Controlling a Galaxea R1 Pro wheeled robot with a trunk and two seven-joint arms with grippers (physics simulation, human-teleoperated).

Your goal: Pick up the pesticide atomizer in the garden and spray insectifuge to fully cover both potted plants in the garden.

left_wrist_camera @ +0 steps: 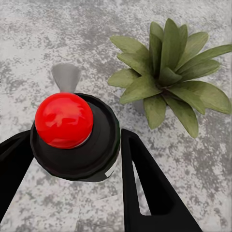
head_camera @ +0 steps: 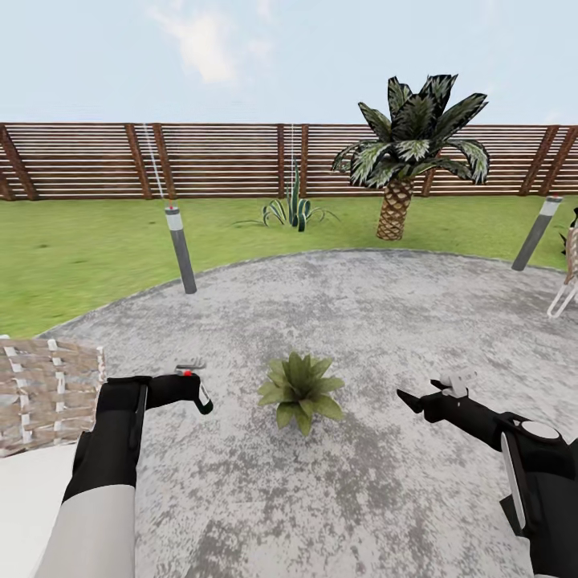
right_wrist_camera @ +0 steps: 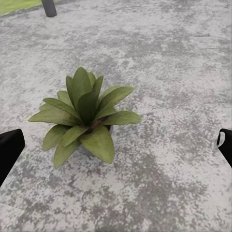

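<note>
- Where my left arm reaches over the mottled grey paving [head_camera: 377,305], my left fingers [head_camera: 191,391] are clenched around the pesticide atomizer [head_camera: 201,392], a small dark, rounded bottle with a white label patch.
- Left wrist view: the atomizer [left_wrist_camera: 77,140] shows a glossy red dome button [left_wrist_camera: 63,120] on a matte black round shoulder, with a pale grey tapered nozzle [left_wrist_camera: 66,77] beyond it; one black finger [left_wrist_camera: 145,188] lies on each side of the bottle, touching it.
- The potted plant [head_camera: 301,389] stands on the paving between my two arms, near the atomizer: a low rosette of broad, pointed, smooth green leaves.
- Right wrist view: the same plant [right_wrist_camera: 84,118] hides most of its small grey pot [right_wrist_camera: 87,151]; my right fingers [right_wrist_camera: 10,150] are released, their black tips spread wide at the opposite edges of the frame.
- In the head view my right fingers [head_camera: 429,393] hover over the paving, apart from the plant.
- Background: green lawn [head_camera: 72,257], two grey cylindrical bollards [head_camera: 181,250], a spiky striped agave [head_camera: 294,210], a palm [head_camera: 409,152] with a scaly trunk, a brown horizontal-slat fence [head_camera: 217,160].
- A woven wicker surface [head_camera: 44,385] lies beside my left arm.
</note>
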